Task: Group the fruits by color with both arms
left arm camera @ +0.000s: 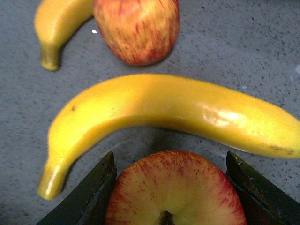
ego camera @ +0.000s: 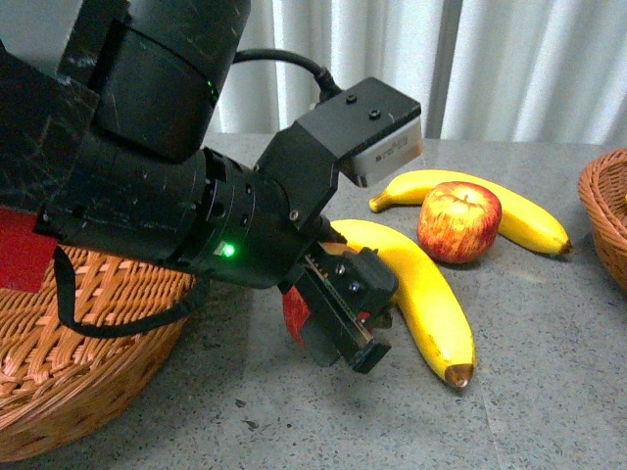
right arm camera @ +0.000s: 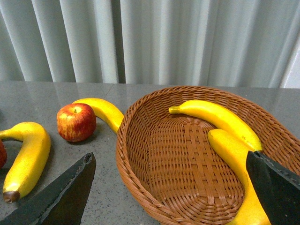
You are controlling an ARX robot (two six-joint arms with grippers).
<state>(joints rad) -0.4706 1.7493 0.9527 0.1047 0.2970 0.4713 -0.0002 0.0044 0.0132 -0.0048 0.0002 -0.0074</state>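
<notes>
My left claw (left arm camera: pixel 171 159) is clamped on a red apple (left arm camera: pixel 176 197). My right claw (right arm camera: pixel 169 157) is wide apart above a basket (right arm camera: pixel 123 140).

No legible text; faint marking on silver camera housing (ego camera: pixel 387 155), too blurred to read.

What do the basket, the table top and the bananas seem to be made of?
Basket: woven wicker or rattan, brown, plaited strands. Table top: grey speckled stone or a laminate imitating it, matte. Bananas: probably plastic; very even, glossy skin with highlight.
</notes>
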